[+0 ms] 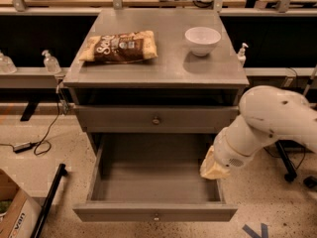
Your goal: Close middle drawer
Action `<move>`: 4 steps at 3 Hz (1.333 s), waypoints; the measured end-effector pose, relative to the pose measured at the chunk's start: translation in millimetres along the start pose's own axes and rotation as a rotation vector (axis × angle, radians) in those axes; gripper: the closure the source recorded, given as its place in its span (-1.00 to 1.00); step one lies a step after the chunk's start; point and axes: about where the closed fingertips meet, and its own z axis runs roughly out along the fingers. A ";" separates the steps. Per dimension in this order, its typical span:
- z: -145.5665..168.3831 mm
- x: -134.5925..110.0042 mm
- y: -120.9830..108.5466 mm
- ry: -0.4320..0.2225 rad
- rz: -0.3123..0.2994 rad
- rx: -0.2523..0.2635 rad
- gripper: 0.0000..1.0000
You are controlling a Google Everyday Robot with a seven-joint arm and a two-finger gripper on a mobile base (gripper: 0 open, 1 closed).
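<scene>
The robot's pale hand (214,166) hangs at the right wall of the middle drawer (148,181); whether it is open or closed cannot be told. The drawer stands pulled far out, its low front panel and brass knob (156,216) nearest the camera. Above it sits the upper drawer (119,119). On the tabletop (163,61) lie a brown chip bag (119,47), its white lettering unreadable, and a white bowl (202,39).
</scene>
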 end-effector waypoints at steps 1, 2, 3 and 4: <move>9.8 -0.7 -0.7 -0.006 0.002 -0.010 1.00; 24.9 -3.0 1.4 -0.009 0.003 -0.040 1.00; 72.0 -11.6 5.4 -0.024 -0.025 -0.080 1.00; 119.7 -14.3 8.6 -0.037 -0.037 -0.088 1.00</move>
